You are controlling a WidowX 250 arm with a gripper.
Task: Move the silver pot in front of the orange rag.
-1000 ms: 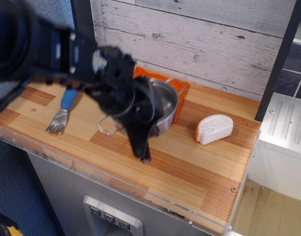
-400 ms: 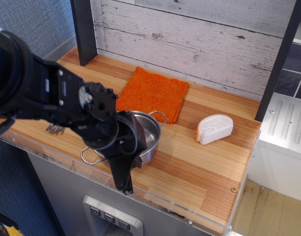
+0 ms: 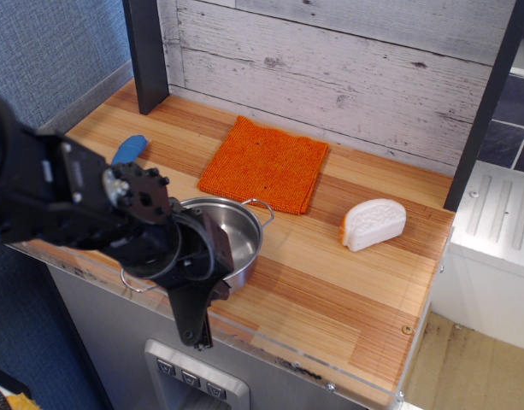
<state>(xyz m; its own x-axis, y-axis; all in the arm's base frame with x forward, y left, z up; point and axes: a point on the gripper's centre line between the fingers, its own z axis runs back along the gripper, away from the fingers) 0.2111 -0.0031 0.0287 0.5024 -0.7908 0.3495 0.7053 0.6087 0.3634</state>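
Observation:
The silver pot (image 3: 236, 232) stands on the wooden counter just in front of the orange rag (image 3: 266, 164), near the counter's front edge. Its far loop handle (image 3: 260, 205) almost meets the rag's front edge. The rag lies flat and uncovered by the back wall. My gripper (image 3: 208, 295) hangs over the pot's near left rim, with one finger inside the pot and the other (image 3: 193, 320) outside it, shut on the rim. The black arm hides the pot's near left side.
A white wedge-shaped item (image 3: 373, 224) lies to the right of the rag. A blue handle (image 3: 129, 148) shows at the left, partly behind the arm. A dark post (image 3: 147, 51) stands at the back left. The counter's front edge (image 3: 330, 376) is close to the pot.
The gripper has drawn the pot off the rag, toward the front left of the counter. The rag is now fully uncovered and the arm sits lower left.

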